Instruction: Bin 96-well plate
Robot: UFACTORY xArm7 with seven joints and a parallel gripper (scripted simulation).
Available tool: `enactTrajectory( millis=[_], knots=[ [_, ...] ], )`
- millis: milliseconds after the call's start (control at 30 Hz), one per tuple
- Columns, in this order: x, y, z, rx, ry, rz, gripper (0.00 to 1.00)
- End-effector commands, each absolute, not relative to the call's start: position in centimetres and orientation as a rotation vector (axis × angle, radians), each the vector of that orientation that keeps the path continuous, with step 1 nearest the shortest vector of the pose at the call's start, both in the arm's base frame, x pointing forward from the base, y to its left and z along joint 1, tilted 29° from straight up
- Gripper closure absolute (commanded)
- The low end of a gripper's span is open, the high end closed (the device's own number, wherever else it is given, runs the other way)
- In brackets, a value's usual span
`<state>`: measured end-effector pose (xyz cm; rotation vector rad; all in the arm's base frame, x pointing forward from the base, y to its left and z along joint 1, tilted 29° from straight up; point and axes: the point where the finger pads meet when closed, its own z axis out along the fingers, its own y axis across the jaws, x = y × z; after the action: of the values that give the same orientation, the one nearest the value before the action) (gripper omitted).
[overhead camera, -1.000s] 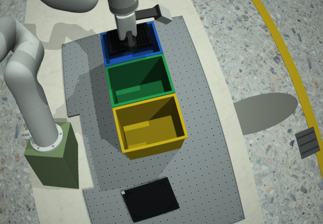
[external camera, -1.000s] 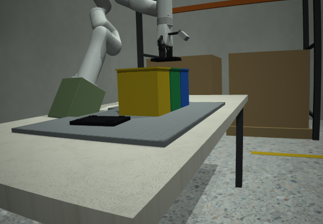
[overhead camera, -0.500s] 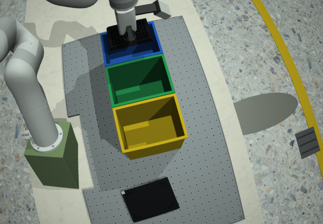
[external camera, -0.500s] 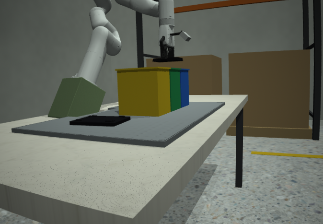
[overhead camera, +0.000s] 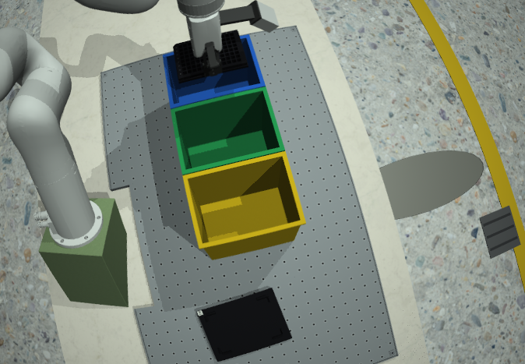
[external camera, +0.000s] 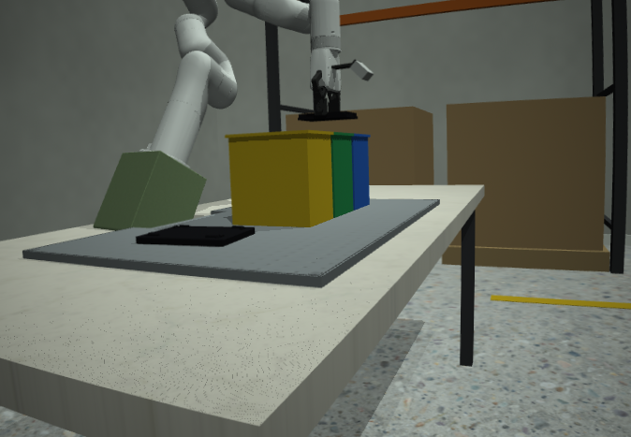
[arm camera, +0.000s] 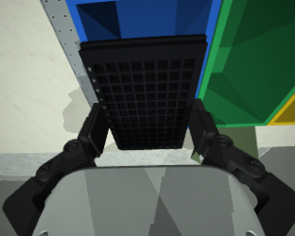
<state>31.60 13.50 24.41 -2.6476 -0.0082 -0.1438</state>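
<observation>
1. Top view: the 96-well plate (overhead camera: 230,52) is held level above the mouth of the blue bin (overhead camera: 254,61), clear of its rim.
2. The plate is clamped at its sides by the gripper (arm camera: 147,127), jaws spread wide on it.
3. Nothing is seen inside the green bin (overhead camera: 275,120) or the yellow bin (overhead camera: 297,207).
4. The plate nest (overhead camera: 244,323) lies bare on the breadboard (overhead camera: 330,182).

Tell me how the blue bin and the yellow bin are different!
The blue bin stands at the far end of the row, the yellow bin at the end nearest the black nest. The claw holds the black plate above the blue bin; nothing hangs over the yellow bin. Both stand upright, open-topped and alike in shape.
</observation>
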Motion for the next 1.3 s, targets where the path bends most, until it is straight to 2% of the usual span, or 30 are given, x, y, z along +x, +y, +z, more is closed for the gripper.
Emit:
enactTrajectory(
  millis=[0, 1267],
  knots=[
    [31.7, 13.4, 24.5, -2.647, -0.007, -0.149, 1.0],
    [31.9, 14.2, 22.9, -2.647, -0.007, -0.149, 1.0]
  ],
)
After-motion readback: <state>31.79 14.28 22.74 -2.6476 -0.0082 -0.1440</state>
